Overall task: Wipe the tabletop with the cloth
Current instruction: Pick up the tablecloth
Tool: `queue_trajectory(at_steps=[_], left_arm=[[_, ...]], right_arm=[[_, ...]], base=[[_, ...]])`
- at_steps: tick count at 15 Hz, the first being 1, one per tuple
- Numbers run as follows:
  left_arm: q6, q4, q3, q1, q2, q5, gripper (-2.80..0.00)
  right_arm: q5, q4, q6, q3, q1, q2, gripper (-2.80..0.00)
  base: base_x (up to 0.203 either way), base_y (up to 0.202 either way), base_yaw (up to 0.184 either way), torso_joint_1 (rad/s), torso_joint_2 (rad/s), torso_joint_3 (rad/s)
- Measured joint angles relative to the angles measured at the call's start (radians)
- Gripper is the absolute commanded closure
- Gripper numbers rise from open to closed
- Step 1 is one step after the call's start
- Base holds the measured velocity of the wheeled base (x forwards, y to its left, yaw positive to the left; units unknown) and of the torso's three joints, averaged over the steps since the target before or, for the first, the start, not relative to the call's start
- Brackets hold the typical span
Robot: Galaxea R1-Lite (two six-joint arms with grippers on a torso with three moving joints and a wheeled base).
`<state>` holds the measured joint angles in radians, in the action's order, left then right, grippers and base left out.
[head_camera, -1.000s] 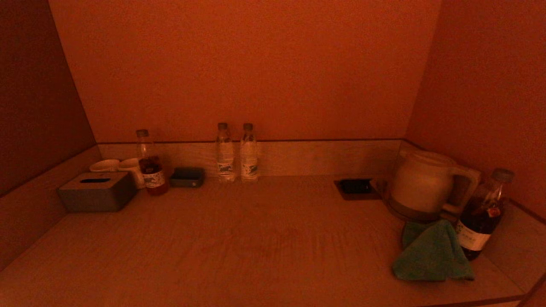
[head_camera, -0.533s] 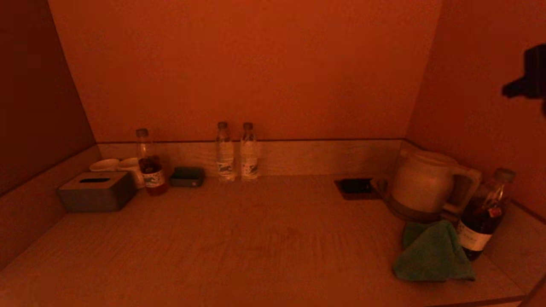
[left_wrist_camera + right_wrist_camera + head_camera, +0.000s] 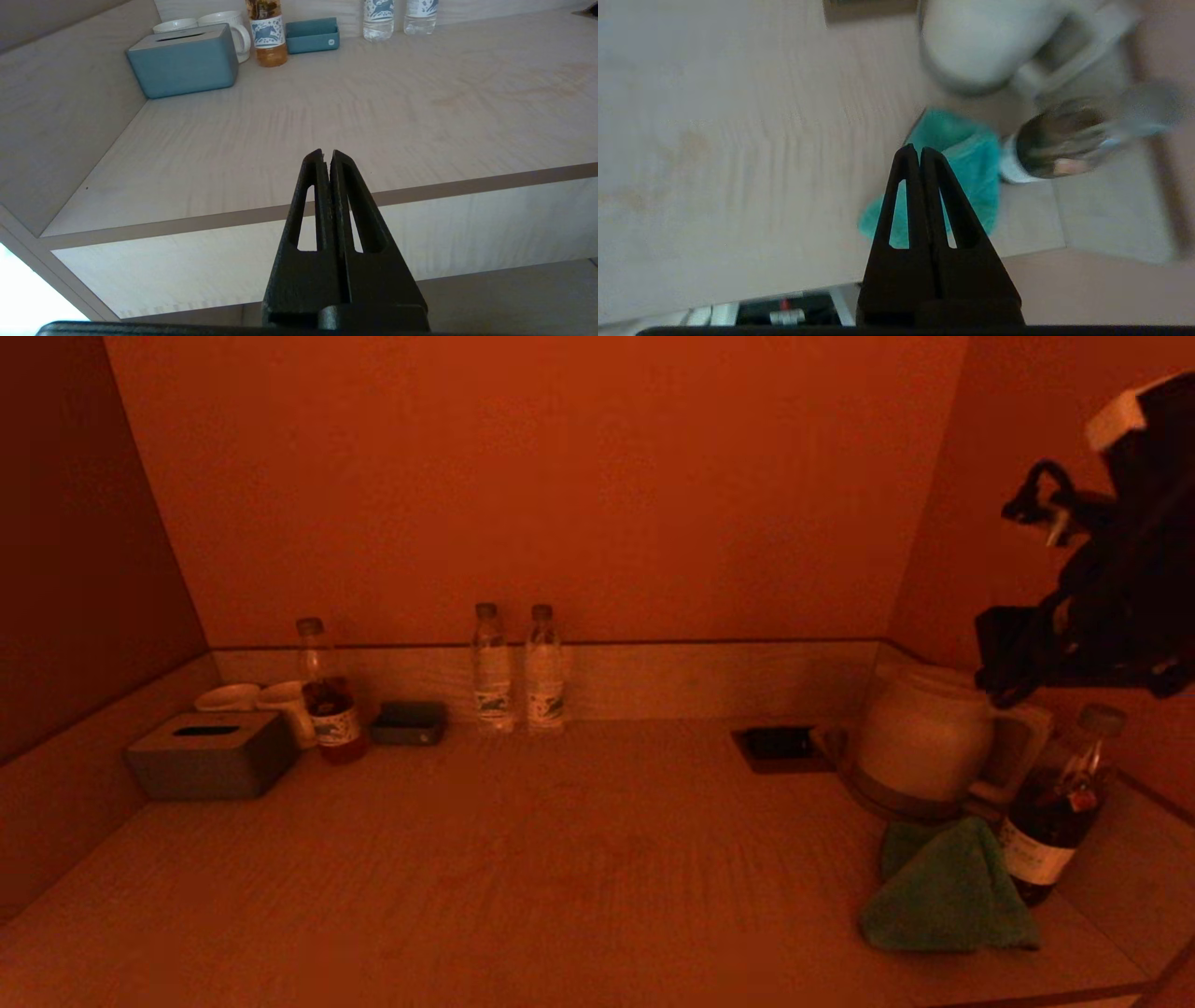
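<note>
Hanging above and in front of the front edge of the tabletop (image 3: 327, 107), the left gripper (image 3: 326, 154) is parked with its fingers pressed together on nothing. The right gripper (image 3: 914, 150), likewise pressed together and empty, sits high above the green cloth (image 3: 966, 158), which lies directly beneath its tips, with the white kettle (image 3: 971, 42) beyond and a dark drink bottle (image 3: 1059, 144) close beside. Judgement: the fingers should spread before descent and come down on the cloth's side away from the bottle, avoiding both vessels.
</note>
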<state>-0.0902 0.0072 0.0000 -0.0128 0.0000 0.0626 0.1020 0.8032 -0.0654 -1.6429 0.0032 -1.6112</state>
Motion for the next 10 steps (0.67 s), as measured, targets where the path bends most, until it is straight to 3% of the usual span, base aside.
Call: queue_trajectory(at_steps=[6,10], left_arm=[[0.000,0.000,0.000,0.000,0.000,0.000,0.00],[0.000,0.000,0.000,-0.001,0.000,0.000,0.00]], right_arm=[[0.007,-0.154,0.003,0.318,0.000,-0.031,0.00],[0.007,-0.282,0.004,0.444,-0.020,-0.073,0.00]], base=[[0.000,0.000,0.000,0.000,0.00,0.000],[0.000,0.000,0.000,0.000,0.00,0.000]])
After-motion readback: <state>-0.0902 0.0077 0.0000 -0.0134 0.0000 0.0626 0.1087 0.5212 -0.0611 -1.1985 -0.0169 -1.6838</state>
